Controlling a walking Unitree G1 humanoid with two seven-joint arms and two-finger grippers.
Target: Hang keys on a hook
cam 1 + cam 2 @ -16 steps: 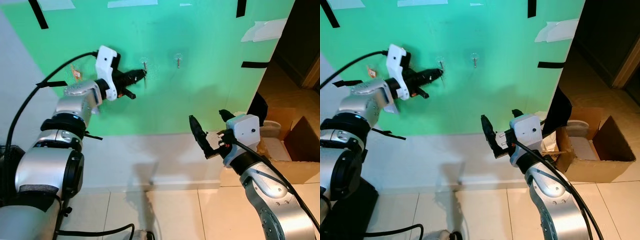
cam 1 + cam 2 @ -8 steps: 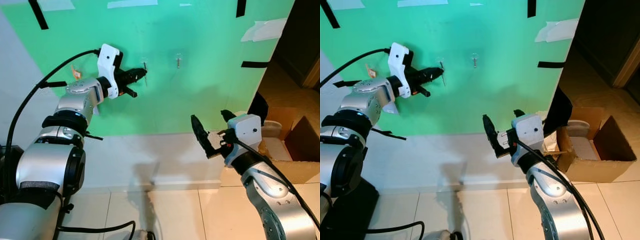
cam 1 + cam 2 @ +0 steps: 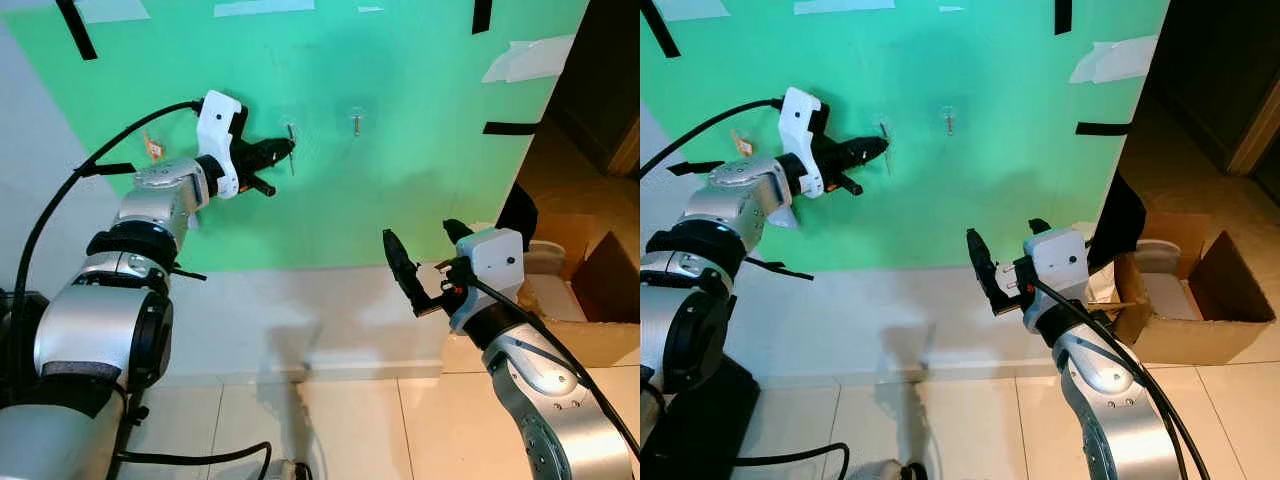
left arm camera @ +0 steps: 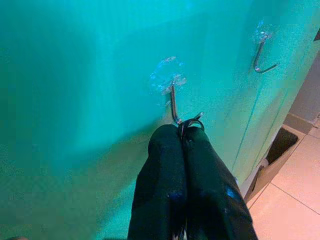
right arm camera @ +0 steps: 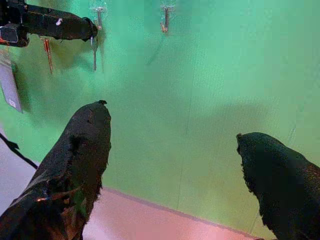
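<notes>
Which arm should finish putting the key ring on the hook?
Left. The left gripper is shut on the key ring right at the hook; the right gripper hangs open, low and away.

A home interior: glossy cream floor tiles (image 3: 350, 430), a dark doorway (image 3: 1230, 90), an open cardboard box (image 3: 1200, 300), and a taped-up green backdrop sheet (image 3: 400, 180) bearing clear hooks.

Green wall (image 3: 400, 190), tiled floor (image 3: 350, 430), cardboard box (image 3: 1200, 300).
</notes>
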